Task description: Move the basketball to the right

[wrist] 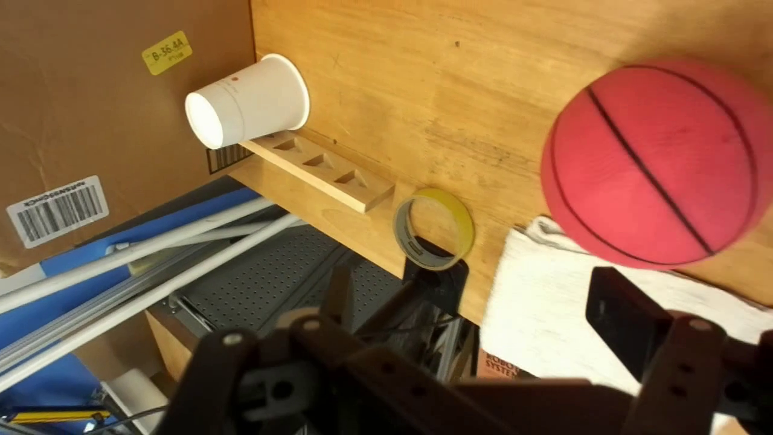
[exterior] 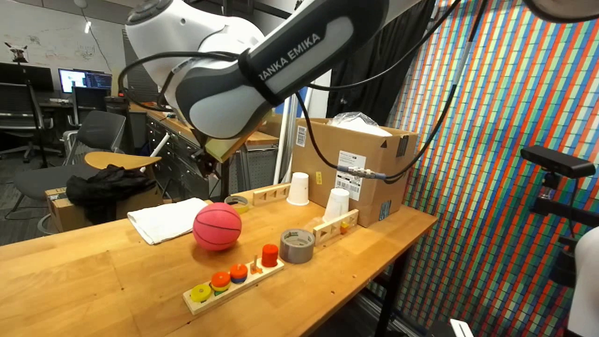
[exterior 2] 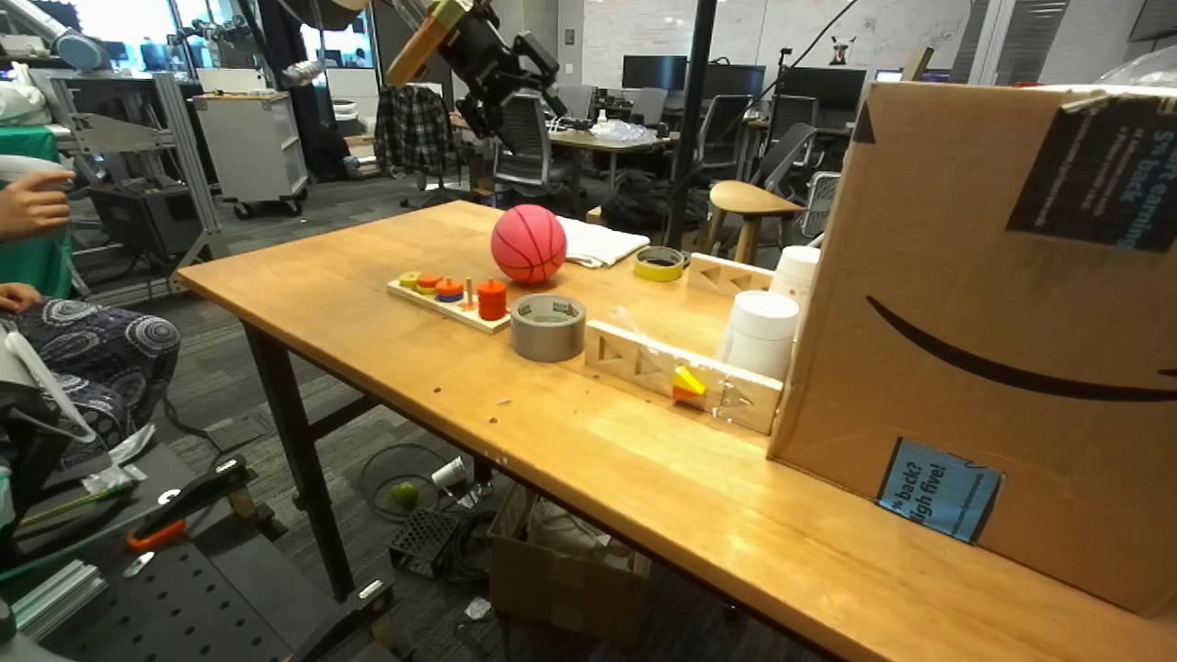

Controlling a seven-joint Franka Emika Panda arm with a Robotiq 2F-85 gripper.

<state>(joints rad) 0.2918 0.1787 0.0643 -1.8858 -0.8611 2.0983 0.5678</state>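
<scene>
The end effector (wrist: 474, 287) is spread wide; the basketball (exterior: 217, 226), probably light and springy, suits gripping on left and right sides

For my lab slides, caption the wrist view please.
Open hand in the foreground; pink basketball and white cloth on the table.

Arm (exterior: 299, 56): "RANKA EMIKA". Cardboard box (exterior 2: 975, 294): "five!" on blue tape (exterior 2: 938, 490), "B-36.4A" on yellow label (wrist: 167, 53).
</scene>
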